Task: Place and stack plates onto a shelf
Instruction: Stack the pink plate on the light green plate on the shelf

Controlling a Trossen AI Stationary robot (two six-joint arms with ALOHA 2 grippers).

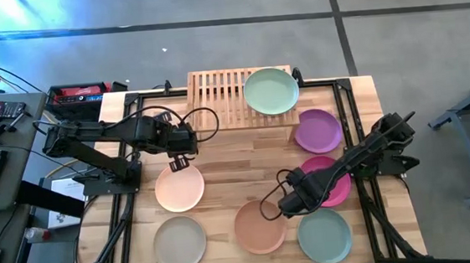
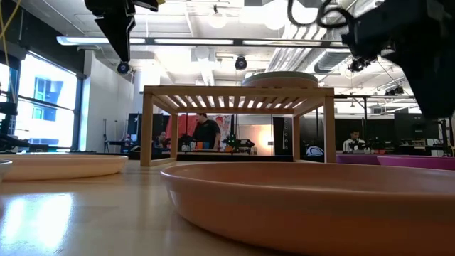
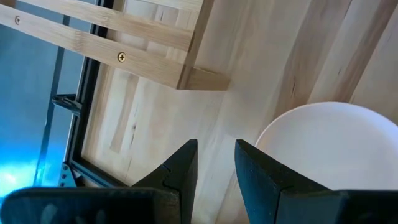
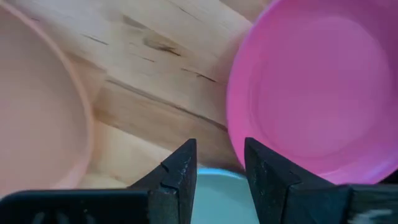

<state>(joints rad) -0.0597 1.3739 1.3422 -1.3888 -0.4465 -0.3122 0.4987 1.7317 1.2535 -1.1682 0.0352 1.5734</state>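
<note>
1. While both arms are working over the table (image 1: 221, 162), the left gripper (image 1: 178, 163) is hovering left of centre in the high view, just above the top edge of the peach plate (image 1: 179, 188); its fingers (image 3: 180, 171) are standing a narrow gap apart and holding nothing.
2. Sitting below it at lower left, the beige plate (image 1: 179, 242) is waiting untouched.
3. Occupying the upper middle of the frame, the shelf (image 1: 216, 99) is already carrying a green plate (image 1: 270, 91) on its right half, which is overhanging the rack's right end slightly.
4. Lying at lower centre, the terracotta plate (image 1: 259, 226) is resting just left of the right gripper (image 1: 288, 205).
5. Hanging between the terracotta, magenta (image 1: 330, 180) and grey-teal (image 1: 324, 235) plates, the right gripper is keeping its fingers (image 4: 177, 174) slightly parted and empty.
6. Sitting at right of centre, the purple plate (image 1: 317, 130) is lying just below the shelf's right end.
7. Judging the risks: a narrow-set gripper is likely to push a shallow rim rather than straddle it, sliding the plate into a neighbour; a plate added to the overhanging green one is unlikely to tip it off the shelf.
</note>
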